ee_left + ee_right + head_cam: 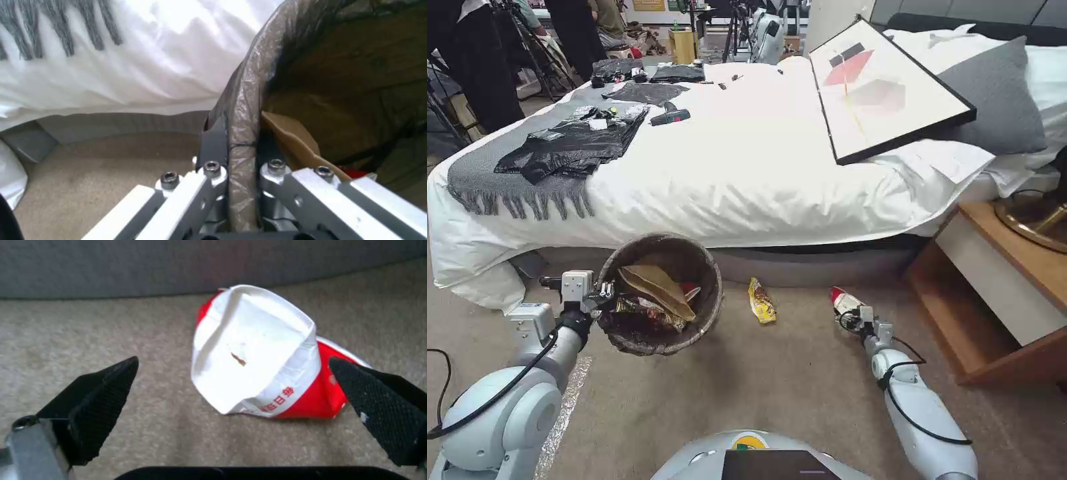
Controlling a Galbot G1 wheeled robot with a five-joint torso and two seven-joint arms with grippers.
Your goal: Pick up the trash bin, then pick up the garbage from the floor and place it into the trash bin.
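Right gripper spread wide around the floor carton — left gripper pinches the trash bin rim.

Red-and-white crumpled carton on floor: short line of red characters, East Asian script, printed along white band near red edge; too blurred and tilted to read with certainty. Yellow snack wrapper on floor: printing present, too small to read. Yellow sign on far wall of room: lettering illegible. No other legible text, numbers or brands.
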